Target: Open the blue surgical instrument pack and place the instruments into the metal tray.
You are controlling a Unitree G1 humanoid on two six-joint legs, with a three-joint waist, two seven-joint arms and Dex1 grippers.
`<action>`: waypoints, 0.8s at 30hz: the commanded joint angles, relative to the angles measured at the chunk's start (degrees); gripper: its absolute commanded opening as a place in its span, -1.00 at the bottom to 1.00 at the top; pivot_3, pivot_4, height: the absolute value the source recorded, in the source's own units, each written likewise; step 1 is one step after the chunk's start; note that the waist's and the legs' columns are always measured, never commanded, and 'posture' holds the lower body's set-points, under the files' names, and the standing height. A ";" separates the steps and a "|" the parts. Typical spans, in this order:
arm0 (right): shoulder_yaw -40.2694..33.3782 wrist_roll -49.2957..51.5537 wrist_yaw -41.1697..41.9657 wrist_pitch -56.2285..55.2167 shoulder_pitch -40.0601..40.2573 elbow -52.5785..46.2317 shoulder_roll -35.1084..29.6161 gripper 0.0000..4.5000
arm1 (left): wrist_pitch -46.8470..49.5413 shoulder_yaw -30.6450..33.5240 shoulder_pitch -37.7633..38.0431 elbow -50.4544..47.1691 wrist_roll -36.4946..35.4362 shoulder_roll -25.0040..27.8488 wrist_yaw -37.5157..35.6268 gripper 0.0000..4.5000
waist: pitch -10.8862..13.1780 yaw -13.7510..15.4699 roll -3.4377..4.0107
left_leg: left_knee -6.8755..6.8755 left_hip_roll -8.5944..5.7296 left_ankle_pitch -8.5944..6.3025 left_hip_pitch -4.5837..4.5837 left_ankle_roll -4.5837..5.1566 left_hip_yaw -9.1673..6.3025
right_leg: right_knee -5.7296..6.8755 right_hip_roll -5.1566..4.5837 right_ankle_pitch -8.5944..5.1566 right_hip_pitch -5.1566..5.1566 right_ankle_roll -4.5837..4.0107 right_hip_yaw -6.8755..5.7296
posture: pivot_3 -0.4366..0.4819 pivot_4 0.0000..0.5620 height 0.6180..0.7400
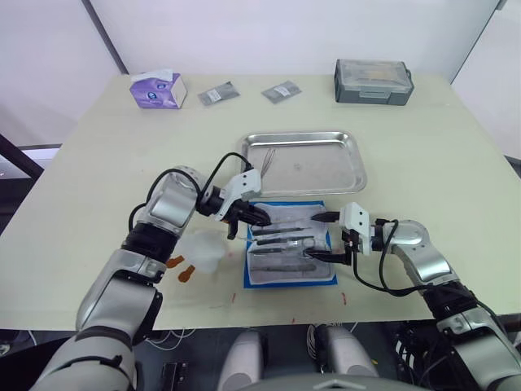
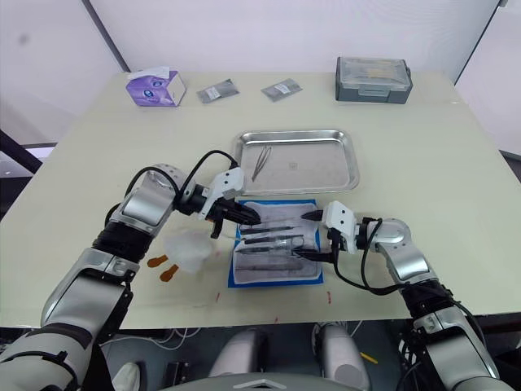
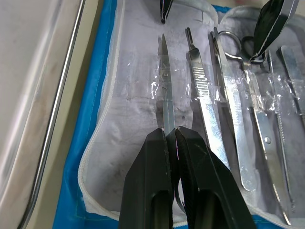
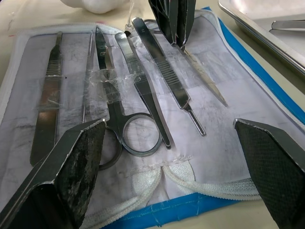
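The blue surgical instrument pack (image 1: 290,242) lies open just beside the metal tray (image 1: 303,163), one tool already inside, while the left gripper (image 3: 170,136) pinches a thin tool (image 3: 167,102) and the right gripper (image 4: 171,157) waits spread wide.

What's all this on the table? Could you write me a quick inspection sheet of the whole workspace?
Surface: pale table, small orange marks near the front edge.
Job's things: blue pack lying open, instruments in its clear lining; tray behind it, one pair of tweezers inside.
Clutter: tissue box, two grey sachets, grey box, rounded white object with two orange-brown ends.
Grippers: left gripper shut on a pointed instrument; right gripper open over the pack's end.
Cables: black cables looped along both arms.
Surroundings: white walls.
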 commanded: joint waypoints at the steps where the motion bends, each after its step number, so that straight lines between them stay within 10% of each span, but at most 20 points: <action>1: 4.14 -6.32 -2.38 1.74 2.59 5.60 -0.22 1.00 | 3.04 0.31 -2.16 -3.42 -0.52 1.23 -0.33 -0.99 | 0.00 -0.02 0.00 | 0.00 0.00 0.00 -0.01 0.00 0.00 | 0.00 0.00 0.00 0.00 0.00 0.00 | -0.05 -0.47 0.91; 24: 4.32 -6.63 -2.67 1.05 2.29 6.28 0.35 1.00 | 0.48 -2.48 -3.94 -2.79 0.67 5.39 -6.26 -0.99 | 0.02 -0.35 0.01 | 0.00 0.01 0.00 -0.01 0.00 0.01 | 0.00 0.02 0.00 0.00 -0.01 -0.02 | -0.05 -0.47 0.91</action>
